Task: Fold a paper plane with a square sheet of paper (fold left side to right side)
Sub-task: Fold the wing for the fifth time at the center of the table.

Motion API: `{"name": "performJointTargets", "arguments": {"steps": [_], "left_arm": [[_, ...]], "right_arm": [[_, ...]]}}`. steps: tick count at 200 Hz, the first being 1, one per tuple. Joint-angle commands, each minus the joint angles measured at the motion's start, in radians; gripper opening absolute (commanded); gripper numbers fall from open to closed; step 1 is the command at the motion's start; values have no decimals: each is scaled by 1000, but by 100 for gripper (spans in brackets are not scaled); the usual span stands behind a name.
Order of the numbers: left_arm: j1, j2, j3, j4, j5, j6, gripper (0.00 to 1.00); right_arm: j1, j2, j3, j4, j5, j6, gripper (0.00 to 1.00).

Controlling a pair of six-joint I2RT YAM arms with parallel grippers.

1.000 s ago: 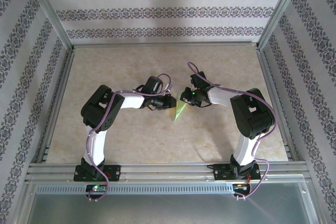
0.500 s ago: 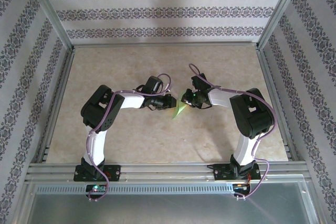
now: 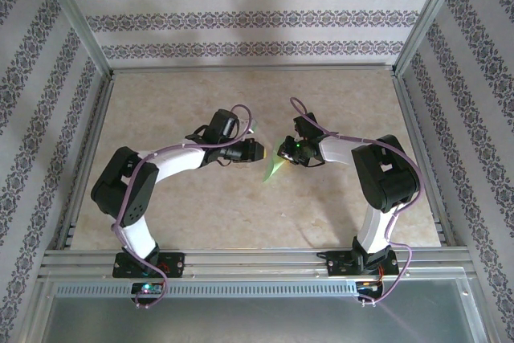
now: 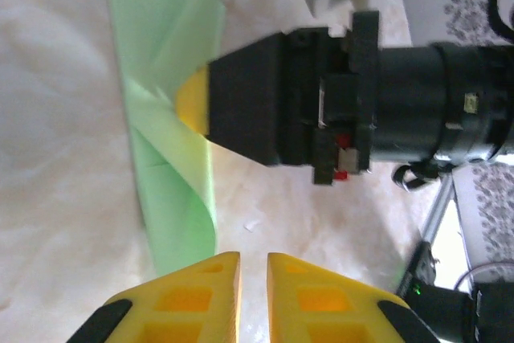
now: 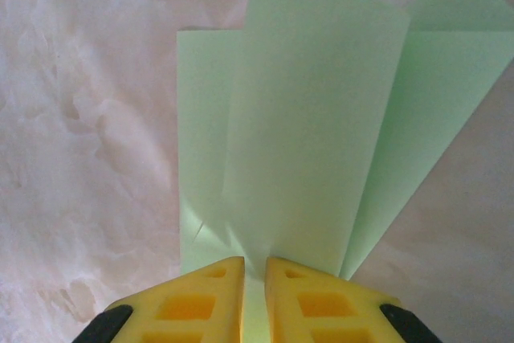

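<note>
The square sheet of paper is light green and partly folded, lying on the table between the two arms. My right gripper [image 3: 284,150] is shut on its middle. In the right wrist view a raised fold of the paper [image 5: 313,134] runs in between the yellow fingers of my right gripper [image 5: 254,261]. My left gripper [image 3: 259,150] stands just left of the paper, apart from it. In the left wrist view the left gripper [image 4: 253,256] is shut, with bare table in the slim gap. The paper [image 4: 173,190] lies ahead to the left, pinched by the right fingertip [image 4: 191,104].
The beige marbled table [image 3: 193,214] has metal rails on its left side [image 3: 84,158], right side [image 3: 422,158] and front edge [image 3: 257,259]. Patterned walls close off the back and sides. A purple cable loops over each wrist.
The left arm has swung its elbow out to the left, and its gripper has drawn back a little from the paper. The right gripper has kept its hold on the paper.
</note>
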Motion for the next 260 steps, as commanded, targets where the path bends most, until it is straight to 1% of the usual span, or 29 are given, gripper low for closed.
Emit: {"name": "performJointTargets", "arguments": {"steps": [1,48,78,175,260], "left_arm": [[-42,47,46,-119,85,90,14],[-102,163,172,-186,87,158,12],[-123,209,221,-212,72,170,11],[-128,270,262,-249,-33,186,11],[-127,307,277,-261,-95,189,11]], "right_arm": [[-12,36,-7,-40,14,5,18],[-12,28,-24,-37,16,5,17],[-13,26,-17,-44,15,-1,17],[-10,36,-7,-51,14,-5,17],[-9,44,7,-68,14,-18,17]]}}
